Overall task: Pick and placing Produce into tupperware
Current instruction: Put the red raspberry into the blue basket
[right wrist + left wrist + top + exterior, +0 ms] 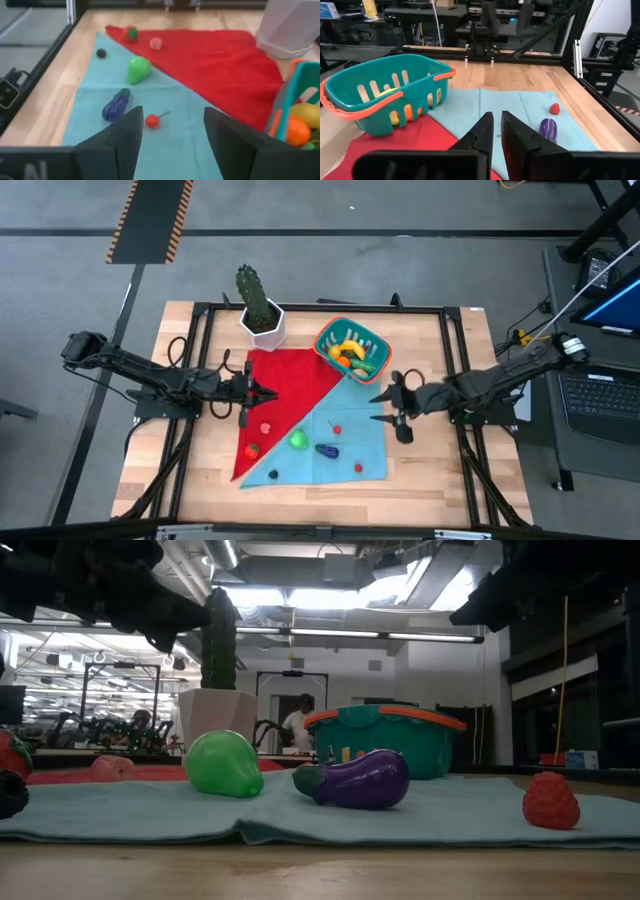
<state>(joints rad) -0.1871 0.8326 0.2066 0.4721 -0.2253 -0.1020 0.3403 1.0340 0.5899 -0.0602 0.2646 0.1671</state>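
Note:
The teal tupperware (352, 350) with its orange rim stands at the far right of the cloths and holds yellow and orange produce. Loose produce lies on the blue cloth (345, 442): a green pear (298, 439), a purple eggplant (327, 449), a cherry (337, 429) and a raspberry (358, 467). A pink piece (266, 427) and a red-and-green piece (253, 449) lie on the red cloth (290, 385). My left gripper (270, 393) hovers shut over the red cloth's left edge. My right gripper (378, 407) hovers open over the blue cloth's right edge with nothing between its fingers.
A tall green cactus in a white pot (262, 322) stands at the far edge, left of the tupperware. A small dark ball (273, 475) lies near the blue cloth's near left corner. A black frame (455, 360) runs round the wooden table.

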